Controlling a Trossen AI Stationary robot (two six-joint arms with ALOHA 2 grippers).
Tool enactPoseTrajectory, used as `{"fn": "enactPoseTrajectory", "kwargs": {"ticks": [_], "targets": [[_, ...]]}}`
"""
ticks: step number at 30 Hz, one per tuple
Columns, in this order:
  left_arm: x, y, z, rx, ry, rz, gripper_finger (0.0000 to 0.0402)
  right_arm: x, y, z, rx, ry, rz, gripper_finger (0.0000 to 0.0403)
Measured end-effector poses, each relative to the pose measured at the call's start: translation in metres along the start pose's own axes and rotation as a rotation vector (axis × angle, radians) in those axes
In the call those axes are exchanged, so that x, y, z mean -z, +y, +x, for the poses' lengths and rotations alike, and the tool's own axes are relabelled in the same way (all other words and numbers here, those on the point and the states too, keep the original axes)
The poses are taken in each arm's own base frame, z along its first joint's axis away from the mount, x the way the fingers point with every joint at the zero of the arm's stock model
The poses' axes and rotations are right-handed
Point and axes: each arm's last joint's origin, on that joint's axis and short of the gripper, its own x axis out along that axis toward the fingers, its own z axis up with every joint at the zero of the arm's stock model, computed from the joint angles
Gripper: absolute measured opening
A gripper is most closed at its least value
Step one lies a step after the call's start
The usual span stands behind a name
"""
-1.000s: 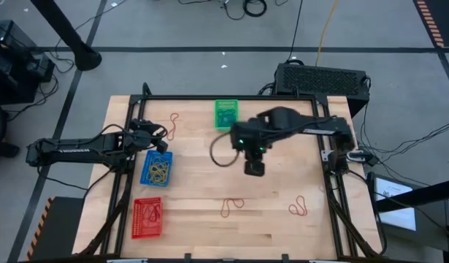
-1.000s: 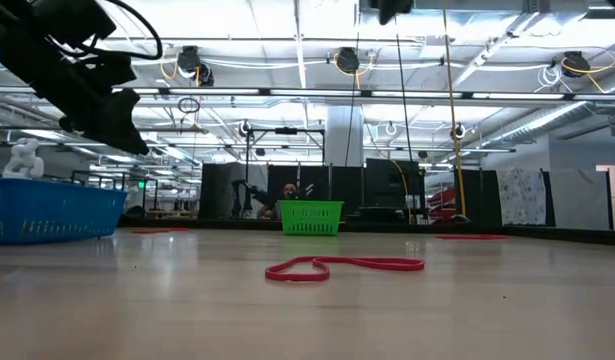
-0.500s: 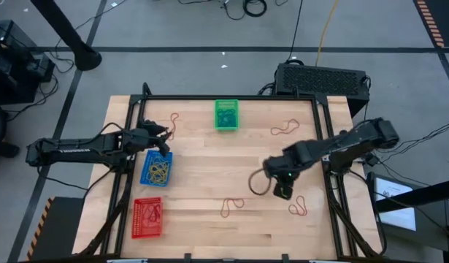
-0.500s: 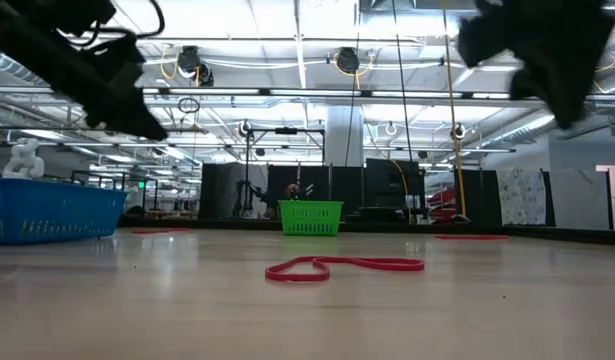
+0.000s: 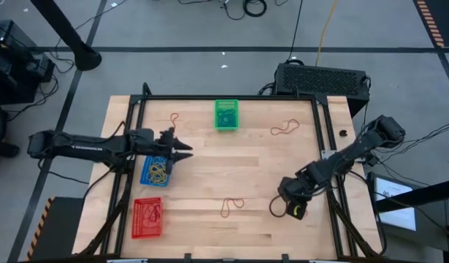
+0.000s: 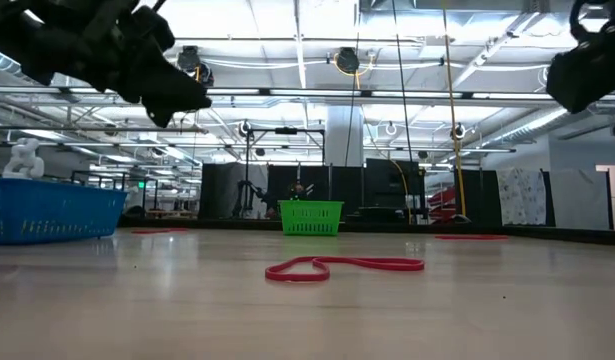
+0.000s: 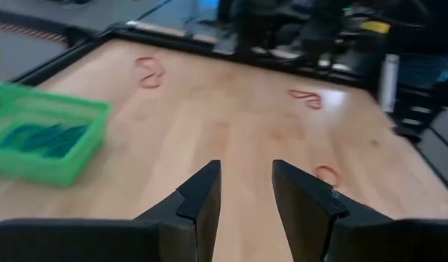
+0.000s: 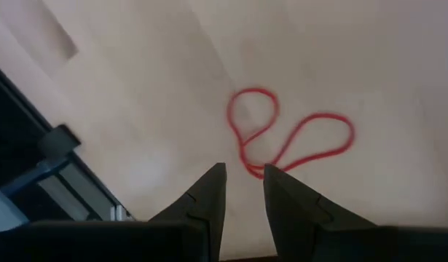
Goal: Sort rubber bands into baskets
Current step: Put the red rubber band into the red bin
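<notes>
My right gripper (image 5: 291,210) hangs open over the table's near right part, pointing steeply down. Just past its fingertips (image 8: 243,182) a twisted red rubber band (image 8: 289,138) lies flat on the wood, untouched. My left gripper (image 5: 182,150) stands open and almost level above the far right corner of the blue basket (image 5: 155,170), which holds yellow-tan bands. The green basket (image 5: 225,115) stands at the far middle and the red basket (image 5: 147,218) at the near left. Other red bands lie loose on the table (image 5: 232,207), (image 5: 285,128), (image 5: 173,120).
A black frame (image 5: 323,124) runs along the table's sides. A large black box (image 5: 320,79) stands beyond the far right corner. Bare wood (image 5: 231,164) lies between the two grippers. In the low view the red band (image 6: 342,266) lies mid-table before the green basket (image 6: 310,217).
My right gripper has swept from the table's middle beside the green basket toward the near right, sinking and rolling, and now hangs over a red band. My left gripper has gone toward the table's right and tipped up from pointing down to nearly level.
</notes>
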Motion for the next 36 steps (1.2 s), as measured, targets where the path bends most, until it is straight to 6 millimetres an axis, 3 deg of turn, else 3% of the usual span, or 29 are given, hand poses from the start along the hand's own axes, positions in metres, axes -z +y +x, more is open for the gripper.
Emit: {"fn": "enactPoseTrajectory", "kwargs": {"ticks": [12, 22, 36], "targets": [[-0.006, -0.020, 0.011, 0.153, -0.097, 0.066, 0.0132, 0.024, 0.022, 0.024, 0.018, -0.003, -0.275, 0.0086], [-0.006, -0.021, 0.011, 0.142, -0.097, 0.072, 0.0132, 0.026, 0.027, 0.045, 0.083, 0.011, -0.313, 0.0086], [-0.006, -0.021, 0.011, 0.138, -0.094, 0.071, 0.0132, 0.035, 0.030, 0.052, 0.157, -0.094, -0.368, 0.0086]]}}
